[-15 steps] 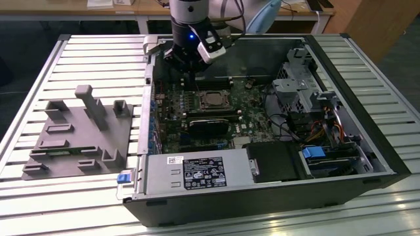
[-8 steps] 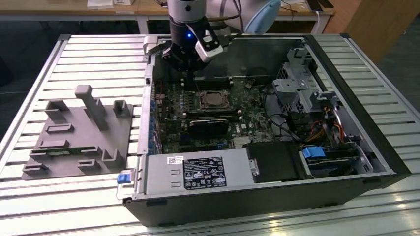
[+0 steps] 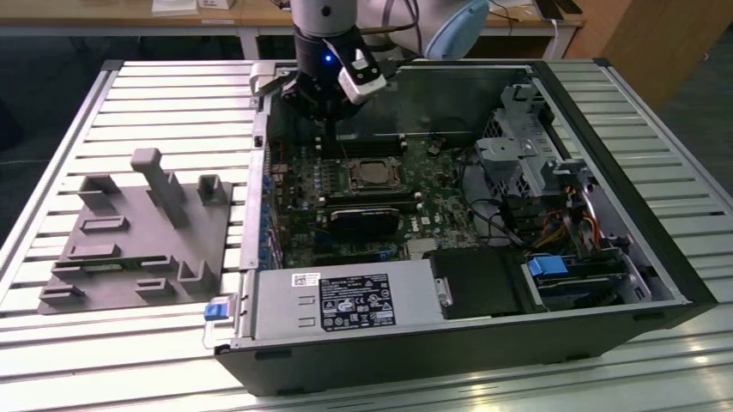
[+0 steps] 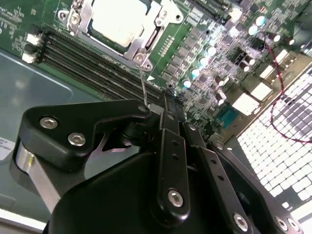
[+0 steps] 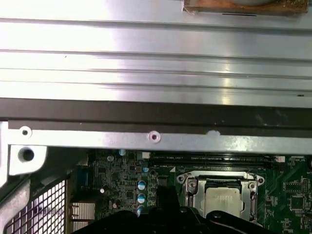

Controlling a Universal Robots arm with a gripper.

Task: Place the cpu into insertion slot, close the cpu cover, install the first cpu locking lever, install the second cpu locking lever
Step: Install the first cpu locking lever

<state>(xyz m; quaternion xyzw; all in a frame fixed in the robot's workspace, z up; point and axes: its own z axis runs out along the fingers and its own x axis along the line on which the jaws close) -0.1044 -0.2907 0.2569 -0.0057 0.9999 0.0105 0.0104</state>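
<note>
Our black gripper [image 4: 165,103] is clenched beside a thin wire lever [image 4: 143,83]; the pale square cpu [image 4: 119,19] lies under its silvery cover [image 4: 87,19].

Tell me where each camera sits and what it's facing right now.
Exterior view: off the arm, high, looking down into the open case; the arm and gripper show.
First wrist view: on the arm, facing the case and cpu; the gripper shows.
Second wrist view: on the arm, looking along the gripper at the cpu.
All three share the cpu and gripper.
</note>
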